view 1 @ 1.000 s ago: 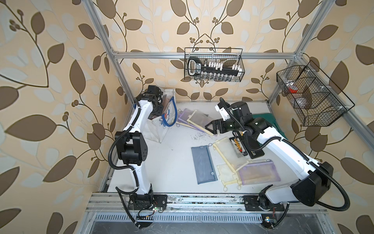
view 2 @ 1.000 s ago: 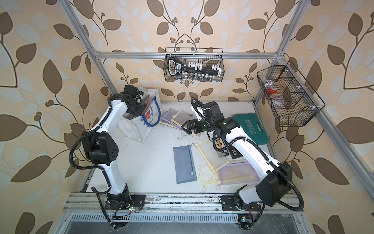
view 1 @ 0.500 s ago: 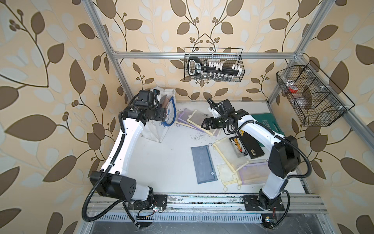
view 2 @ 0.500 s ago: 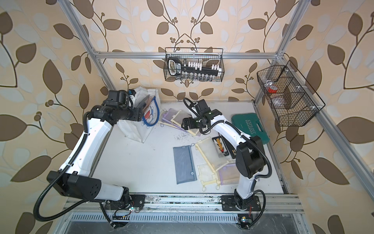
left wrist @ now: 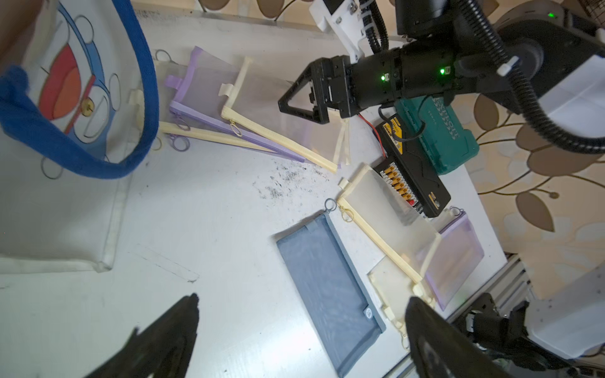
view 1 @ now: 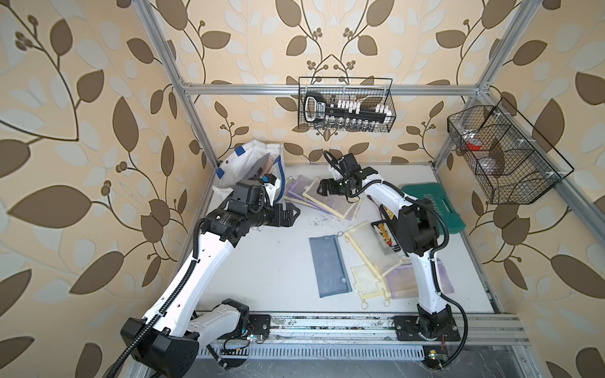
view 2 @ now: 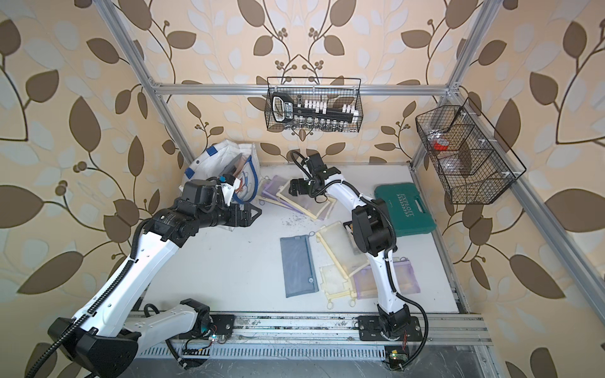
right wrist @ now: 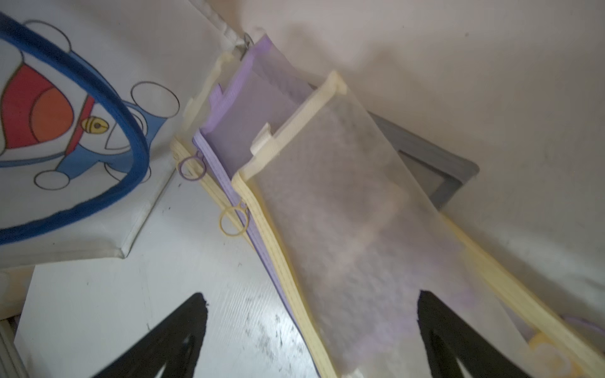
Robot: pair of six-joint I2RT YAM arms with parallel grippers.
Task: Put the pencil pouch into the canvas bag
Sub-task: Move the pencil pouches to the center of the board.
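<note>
1. The left gripper (view 1: 292, 214) is spread wide and empty. It hangs above bare table just in front of the canvas bag (view 1: 240, 163).
2. The right gripper (view 1: 322, 189) is also spread wide and grasps nothing. It hovers low over a yellow-edged pouch (right wrist: 343, 212), with 1 fingertip on each side of the mesh; I cannot tell whether they touch it.
3. That pouch lies on top of a purple pouch (right wrist: 262, 98), and the stack sits just beside the bag's blue handle (right wrist: 108, 108).
4. The bag stands in the far corner on the left arm's side, mouth open. A flat grey thing (view 1: 258, 165) stands in the mouth; it looks like a pouch already inside, though its details are too small to confirm.
5. A blue-grey pouch (view 1: 329, 266) lies flat mid-table, well apart from the bag, and more yellow and purple pouches overlap near the right arm's base.
6. My reading: at most 1 pouch is delivered, and the next pick is being lined up. Grasping, carrying and dropping it into the bag are not yet done.
</note>
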